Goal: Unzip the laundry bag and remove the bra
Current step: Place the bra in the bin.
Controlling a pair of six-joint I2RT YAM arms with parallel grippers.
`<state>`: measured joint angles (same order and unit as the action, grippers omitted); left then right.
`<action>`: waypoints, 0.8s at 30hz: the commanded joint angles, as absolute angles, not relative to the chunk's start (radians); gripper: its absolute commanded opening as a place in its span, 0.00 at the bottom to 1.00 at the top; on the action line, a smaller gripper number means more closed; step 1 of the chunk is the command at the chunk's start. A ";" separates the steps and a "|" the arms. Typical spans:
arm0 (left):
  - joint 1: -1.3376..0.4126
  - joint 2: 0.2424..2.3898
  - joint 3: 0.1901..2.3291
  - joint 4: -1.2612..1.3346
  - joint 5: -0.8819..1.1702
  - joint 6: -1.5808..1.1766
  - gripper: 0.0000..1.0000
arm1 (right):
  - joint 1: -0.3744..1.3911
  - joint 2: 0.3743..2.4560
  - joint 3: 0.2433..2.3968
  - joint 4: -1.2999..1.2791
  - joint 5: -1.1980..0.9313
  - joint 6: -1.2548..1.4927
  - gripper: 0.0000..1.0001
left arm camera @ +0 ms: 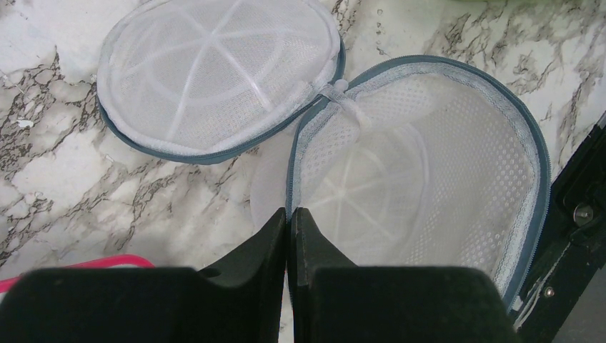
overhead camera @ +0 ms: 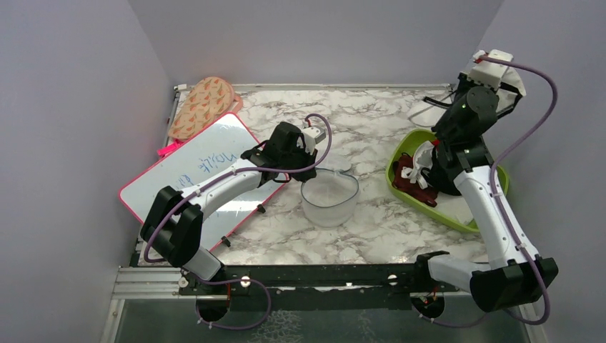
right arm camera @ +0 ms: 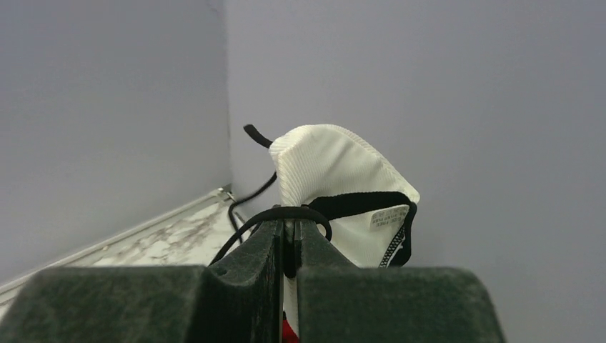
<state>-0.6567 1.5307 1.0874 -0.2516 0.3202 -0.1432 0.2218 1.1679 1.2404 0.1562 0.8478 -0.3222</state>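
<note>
While the laundry bag (left arm camera: 429, 179) lies unzipped on the tabletop (overhead camera: 371, 114), its rim held in the shut left claw (left arm camera: 289, 213), the right claw (right arm camera: 288, 223) is clamped on what looks like the bra (right arm camera: 336, 171) by a thin strap, held high, so it may slip out.

Cannot see near rim of laundry bag (left arm camera: 443, 164) behind left hand (left arm camera: 289, 213). Cannot see lower part of bra (right arm camera: 336, 171) behind right hand (right arm camera: 289, 227). Cannot read label (right arm camera: 389, 218) on bra, too small; same for whiteboard (overhead camera: 207, 161) scrawl.
</note>
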 commanded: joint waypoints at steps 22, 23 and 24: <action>-0.661 1.504 1.079 -0.223 0.338 -0.150 0.00 | -0.016 1.268 0.732 -0.073 0.962 0.481 0.02; -0.661 1.507 1.082 -0.226 0.338 -0.150 0.00 | -0.031 1.282 0.708 -0.084 0.972 0.518 0.03; -0.661 1.510 1.086 -0.230 0.341 -0.150 0.00 | -0.050 1.298 0.688 -0.085 0.973 0.542 0.03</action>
